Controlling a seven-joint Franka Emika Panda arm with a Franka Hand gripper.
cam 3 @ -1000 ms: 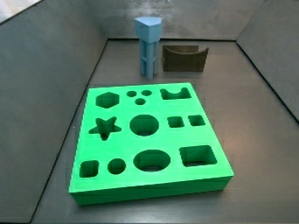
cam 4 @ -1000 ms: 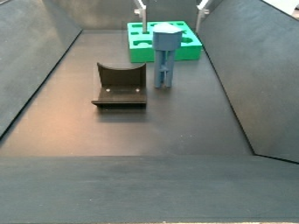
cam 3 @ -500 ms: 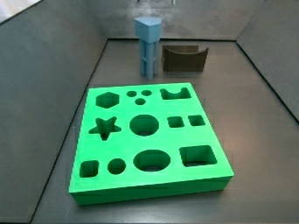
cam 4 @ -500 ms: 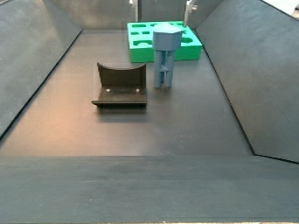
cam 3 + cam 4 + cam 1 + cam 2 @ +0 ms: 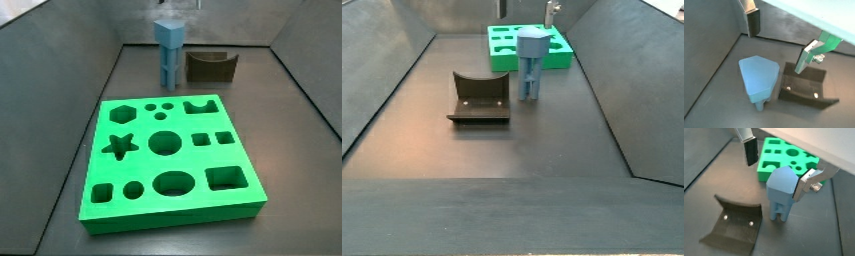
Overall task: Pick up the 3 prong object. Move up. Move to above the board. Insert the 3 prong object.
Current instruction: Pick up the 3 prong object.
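Directly below open gripper (image 5: pixel 777 160): 3 prong object (image 5: pixel 781 190), upright, ungrasped.

The light-blue 3 prong object (image 5: pixel 168 52) stood upright on the dark bench beyond the bright green board (image 5: pixel 168 160), which lay flat; the open hand (image 5: pixel 777 162) hung above the post

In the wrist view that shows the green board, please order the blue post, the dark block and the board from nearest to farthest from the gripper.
1. Blue post: standing under the open gripper, between its fingers.
2. Board: beyond the post.
3. Dark block: on the floor on the post's other side.
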